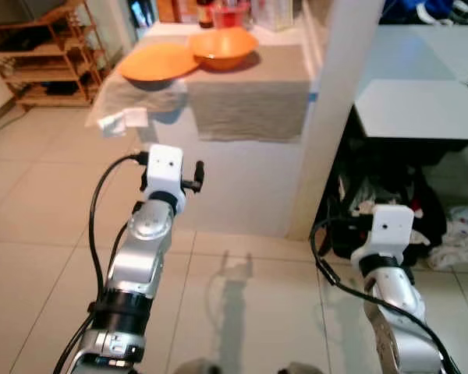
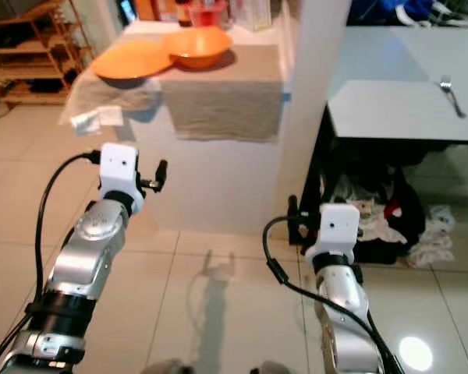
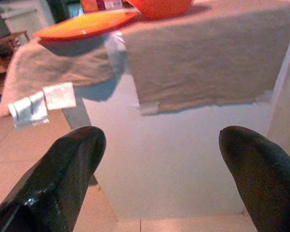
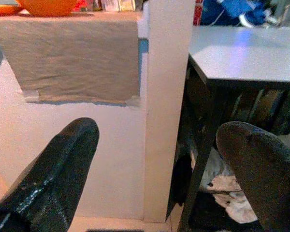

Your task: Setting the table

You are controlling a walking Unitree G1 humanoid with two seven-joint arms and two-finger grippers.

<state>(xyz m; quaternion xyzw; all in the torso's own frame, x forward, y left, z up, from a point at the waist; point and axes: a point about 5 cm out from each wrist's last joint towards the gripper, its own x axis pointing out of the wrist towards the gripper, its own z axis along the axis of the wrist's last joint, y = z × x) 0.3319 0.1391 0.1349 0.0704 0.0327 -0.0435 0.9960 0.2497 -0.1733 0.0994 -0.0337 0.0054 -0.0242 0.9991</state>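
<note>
Left wrist view: left claw (image 3: 159,179) apart, empty; plate (image 3: 84,25) at 11 o'clock. Right claw (image 4: 159,179) apart too.

bottles (image 1: 218,9): tops cut off | under-table clutter (image 2: 374,218): shadowed, unidentifiable

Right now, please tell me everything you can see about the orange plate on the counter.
The orange plate is round, shallow and glossy; it looks like plastic. It lies flat and looks empty, on a beige cloth that drapes over the white counter's front. Its near edge reaches past the counter's corner. The orange bowl stands beside it, overlapping or touching its rim; I cannot tell which.
</note>
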